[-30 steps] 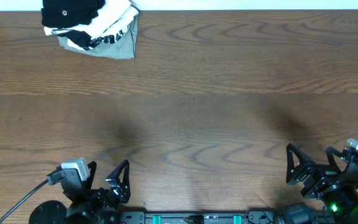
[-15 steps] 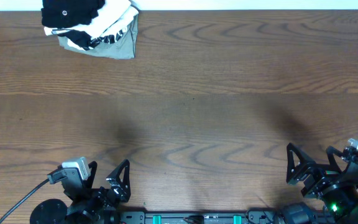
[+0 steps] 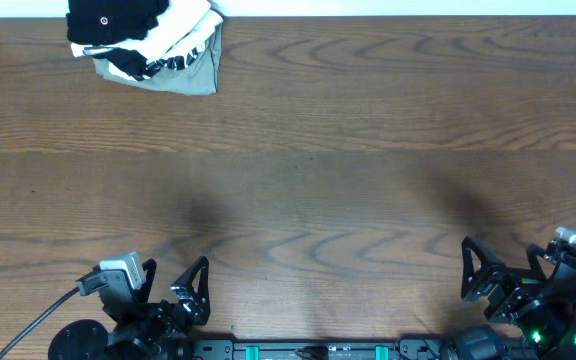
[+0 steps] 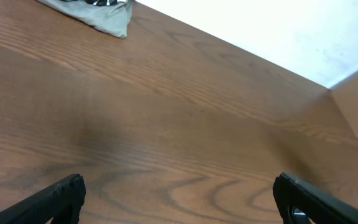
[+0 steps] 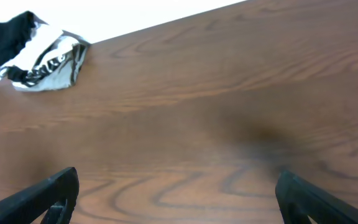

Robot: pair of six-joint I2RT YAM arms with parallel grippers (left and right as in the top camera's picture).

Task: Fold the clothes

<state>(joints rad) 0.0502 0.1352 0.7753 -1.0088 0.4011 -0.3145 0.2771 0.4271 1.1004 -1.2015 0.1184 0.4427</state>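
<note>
Clothes pile point(image 3: 146, 45) whole overhead; left wrist, grey corner point(image 4: 104, 15) only

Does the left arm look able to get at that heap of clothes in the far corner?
Probably yes, if it stretches that far: nothing stands on the table between the open, empty left pincer and the heap of clothes.

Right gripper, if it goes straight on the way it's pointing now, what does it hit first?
Probably the bare wooden table: the open right gripper aims at plain wood. The pile of clothes lies well left of that line, near the far edge. Depth is hard to judge.
</note>
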